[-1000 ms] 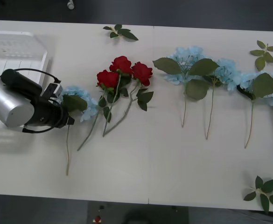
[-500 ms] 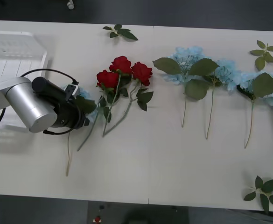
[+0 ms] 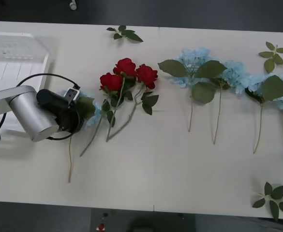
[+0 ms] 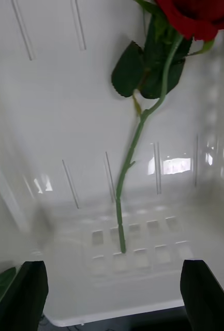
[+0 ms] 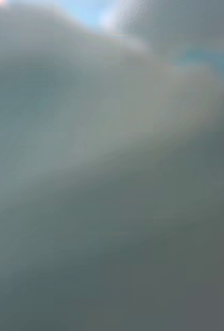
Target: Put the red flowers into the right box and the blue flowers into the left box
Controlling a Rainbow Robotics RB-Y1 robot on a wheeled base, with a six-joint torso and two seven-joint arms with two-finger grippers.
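Left gripper (image 3: 78, 114): pressed down on the leftmost blue hydrangea (image 3: 94, 114), beside the left box (image 3: 15, 53) where it belongs; whether its fingers have closed on the flower I cannot tell. Right gripper (image 4: 112, 295): black fingers spread wide, holding nothing, hovering over the right box (image 4: 65, 103), where one red rose (image 4: 194, 15) lies. Three red roses (image 3: 126, 72) and three more hydrangeas (image 3: 228, 75) lie mid-table (unsorted).

White table (image 3: 180, 169), three loose green leaf sprigs (image 3: 125, 33), perhaps a seam
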